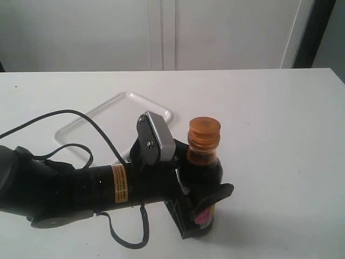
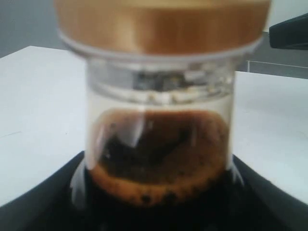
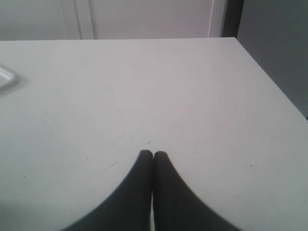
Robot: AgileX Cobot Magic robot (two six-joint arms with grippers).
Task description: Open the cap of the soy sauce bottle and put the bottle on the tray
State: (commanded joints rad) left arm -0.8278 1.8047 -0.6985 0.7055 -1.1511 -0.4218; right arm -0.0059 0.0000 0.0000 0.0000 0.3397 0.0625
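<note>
The soy sauce bottle (image 1: 207,167) stands upright near the table's front, dark liquid up to its neck and a pink and yellow label low on its body. Its amber cap (image 1: 204,132) sits down over the top. My left gripper (image 1: 202,208) is shut on the bottle's lower body, one finger on each side. Whether the base touches the table I cannot tell. The left wrist view shows the bottle neck (image 2: 159,154) and cap (image 2: 161,24) very close. The white tray (image 1: 121,110) lies behind and to the left. My right gripper (image 3: 153,155) is shut over bare table, holding nothing.
My left arm and its black cable (image 1: 81,116) lie across the front left, the cable crossing the tray's near side. A corner of the tray (image 3: 7,77) shows in the right wrist view. The table's right edge (image 3: 274,86) is well away from my right gripper.
</note>
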